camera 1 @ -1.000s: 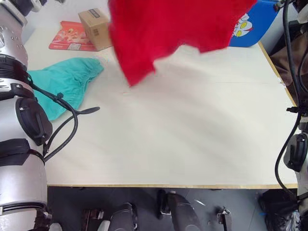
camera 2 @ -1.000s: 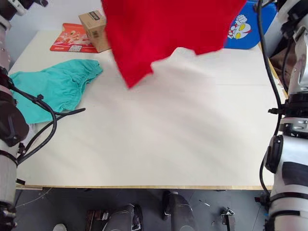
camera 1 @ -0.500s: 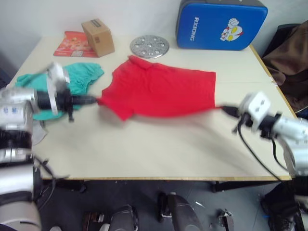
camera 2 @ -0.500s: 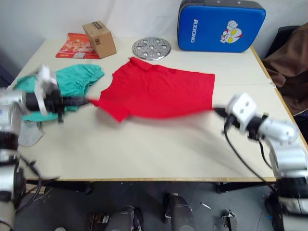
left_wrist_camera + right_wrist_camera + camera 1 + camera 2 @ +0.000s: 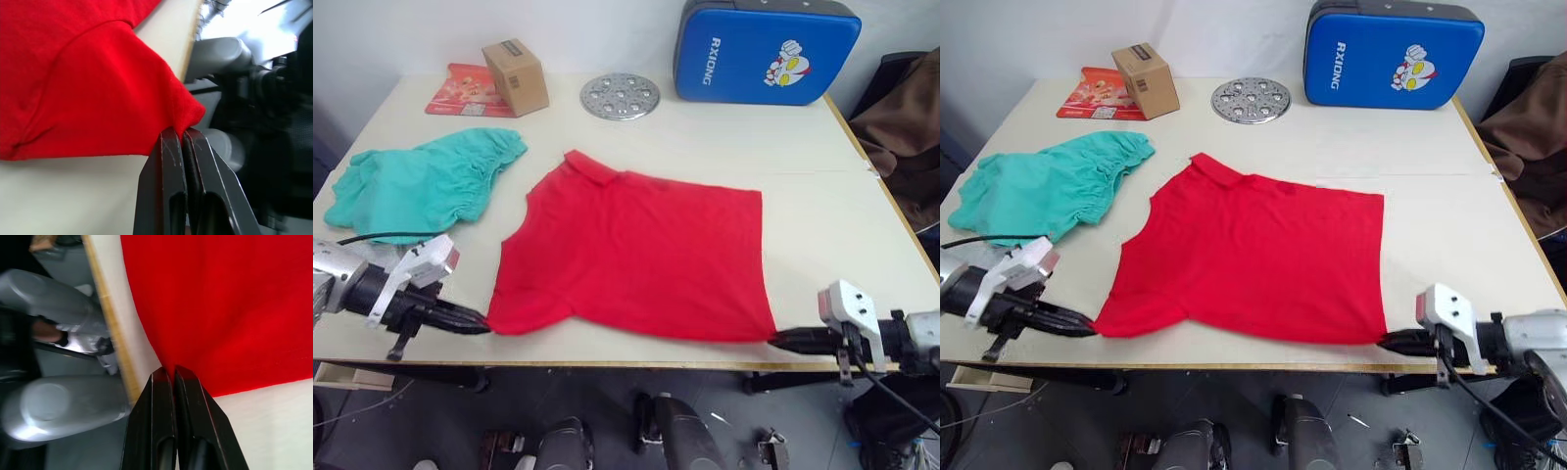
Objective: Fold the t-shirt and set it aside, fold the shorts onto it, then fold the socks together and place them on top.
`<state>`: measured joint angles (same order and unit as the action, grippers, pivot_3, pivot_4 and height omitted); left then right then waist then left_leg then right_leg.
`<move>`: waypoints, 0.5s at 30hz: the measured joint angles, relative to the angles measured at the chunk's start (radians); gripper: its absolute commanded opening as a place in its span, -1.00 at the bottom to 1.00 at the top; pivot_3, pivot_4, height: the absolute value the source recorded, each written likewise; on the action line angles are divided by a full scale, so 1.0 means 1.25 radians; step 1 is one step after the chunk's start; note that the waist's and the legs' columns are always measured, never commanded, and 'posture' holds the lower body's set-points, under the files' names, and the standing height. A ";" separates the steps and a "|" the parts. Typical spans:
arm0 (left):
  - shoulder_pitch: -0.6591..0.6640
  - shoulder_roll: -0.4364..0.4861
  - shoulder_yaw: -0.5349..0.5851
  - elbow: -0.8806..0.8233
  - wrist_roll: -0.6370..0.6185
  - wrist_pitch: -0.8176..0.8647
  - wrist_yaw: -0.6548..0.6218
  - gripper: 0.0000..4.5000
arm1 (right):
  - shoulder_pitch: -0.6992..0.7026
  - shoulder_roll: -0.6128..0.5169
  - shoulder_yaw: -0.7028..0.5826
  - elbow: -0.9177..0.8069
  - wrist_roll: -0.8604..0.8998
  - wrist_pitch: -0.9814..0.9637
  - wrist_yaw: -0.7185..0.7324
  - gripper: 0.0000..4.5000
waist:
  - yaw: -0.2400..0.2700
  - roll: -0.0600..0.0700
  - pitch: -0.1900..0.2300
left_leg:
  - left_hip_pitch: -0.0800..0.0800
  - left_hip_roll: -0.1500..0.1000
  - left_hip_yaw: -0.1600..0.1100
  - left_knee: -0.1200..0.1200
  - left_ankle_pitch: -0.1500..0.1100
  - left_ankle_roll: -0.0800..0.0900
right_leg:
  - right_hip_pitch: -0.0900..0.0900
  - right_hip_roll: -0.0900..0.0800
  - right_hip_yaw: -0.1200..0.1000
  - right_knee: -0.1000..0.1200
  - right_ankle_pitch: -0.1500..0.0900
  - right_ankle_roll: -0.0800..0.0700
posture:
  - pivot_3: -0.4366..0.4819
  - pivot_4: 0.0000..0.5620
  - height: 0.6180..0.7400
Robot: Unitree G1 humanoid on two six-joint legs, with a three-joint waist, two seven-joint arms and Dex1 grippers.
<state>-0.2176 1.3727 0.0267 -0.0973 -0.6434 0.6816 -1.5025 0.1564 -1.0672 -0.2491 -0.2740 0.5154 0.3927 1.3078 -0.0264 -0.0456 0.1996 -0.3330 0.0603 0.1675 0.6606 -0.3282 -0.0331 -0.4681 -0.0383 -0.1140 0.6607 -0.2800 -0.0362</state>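
Clearly the job is at its very beginning: the t-shirt lies spread flat in the middle of the desk, its hem along the right side and its collar pointing toward the left, with no fold made in it yet. The left gripper is pinched tight on the shirt's near-left corner, right at the desk's near edge — the left wrist view shows the fingers pressed together on a peak of red cloth. The right gripper is likewise clamped on the near-right corner at that same edge. The shorts sit in a loose, unfolded heap by the left edge, just beside the shirt but not touching it. Everything remains — folding the shirt and setting it aside, then the shorts, then the socks.
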 measured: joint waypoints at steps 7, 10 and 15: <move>-0.125 -0.081 -0.004 0.037 -0.066 0.064 0.008 -0.99 | -0.015 0.008 -0.020 -0.002 0.048 0.084 -0.016 -1.00 | 0.002 0.000 0.000 | -0.001 0.000 -0.002 0.000 -0.001 0.000 | 0.003 0.001 -0.001 -0.002 -0.001 0.003 | -0.05 -0.47 1.00; -0.227 -0.167 -0.038 0.130 -0.023 0.075 0.055 -0.99 | -0.063 0.016 -0.005 0.008 0.065 0.147 -0.047 -1.00 | 0.003 0.000 0.000 | -0.001 0.000 -0.002 0.000 -0.001 0.000 | 0.004 0.001 -0.001 -0.001 -0.001 0.002 | -0.05 -0.47 1.00; -0.359 -0.315 -0.106 0.319 0.116 0.014 0.155 -0.99 | -0.159 0.048 0.050 0.069 0.074 0.272 -0.115 -1.00 | 0.001 -0.001 0.000 | 0.000 0.000 -0.002 0.002 -0.001 0.000 | 0.004 0.001 -0.002 0.000 0.000 -0.001 | -0.05 -0.47 1.00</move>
<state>-0.6661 0.9785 -0.1060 0.3014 -0.4982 0.6992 -1.3085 -0.0428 -1.0069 -0.1863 -0.1881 0.6076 0.7331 1.1636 -0.0257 -0.0463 0.1992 -0.3335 0.0604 0.1653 0.6626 -0.3295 -0.0329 -0.4636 -0.0373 -0.1160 0.6603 -0.2795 -0.0370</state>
